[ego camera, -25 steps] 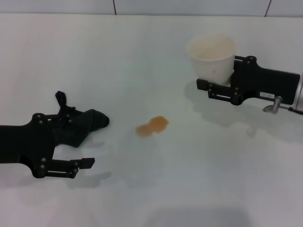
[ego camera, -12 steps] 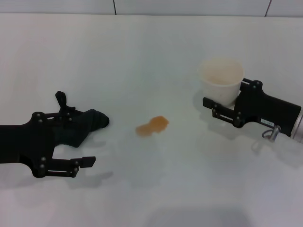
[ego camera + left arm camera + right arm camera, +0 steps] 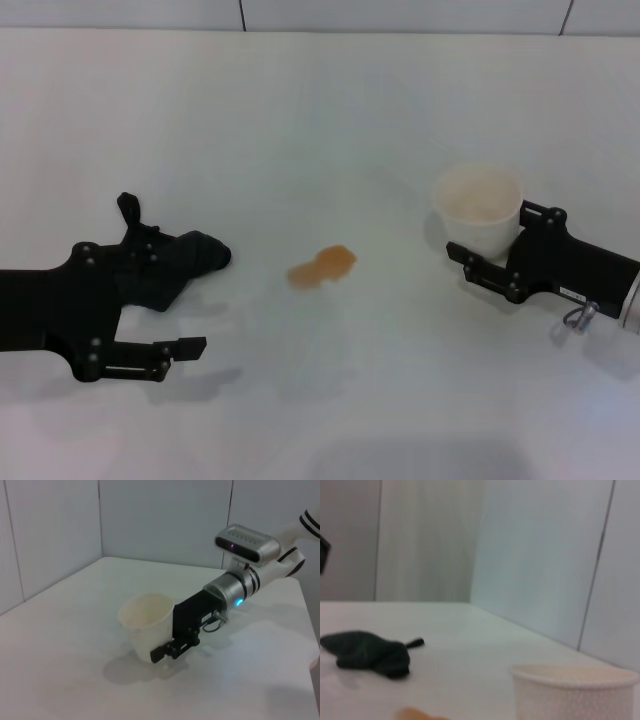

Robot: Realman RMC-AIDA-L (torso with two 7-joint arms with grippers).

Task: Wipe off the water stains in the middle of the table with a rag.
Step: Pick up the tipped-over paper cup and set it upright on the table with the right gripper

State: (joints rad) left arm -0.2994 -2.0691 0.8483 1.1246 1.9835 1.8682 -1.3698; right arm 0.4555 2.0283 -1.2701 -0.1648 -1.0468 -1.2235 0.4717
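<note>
One stain (image 3: 322, 267), orange-brown, lies mid-worktop (image 3: 320, 110). To the stain's left lies the rag (image 3: 170, 268), dark and crumpled, its looped tail at its far-left end. The left tool (image 3: 177, 300) is spread open above the rag, one finger (image 3: 168, 350) on the near side. Right of the stain, the right tool (image 3: 488, 252) is clenched on a cup (image 3: 479, 209), which stands upright.
</note>
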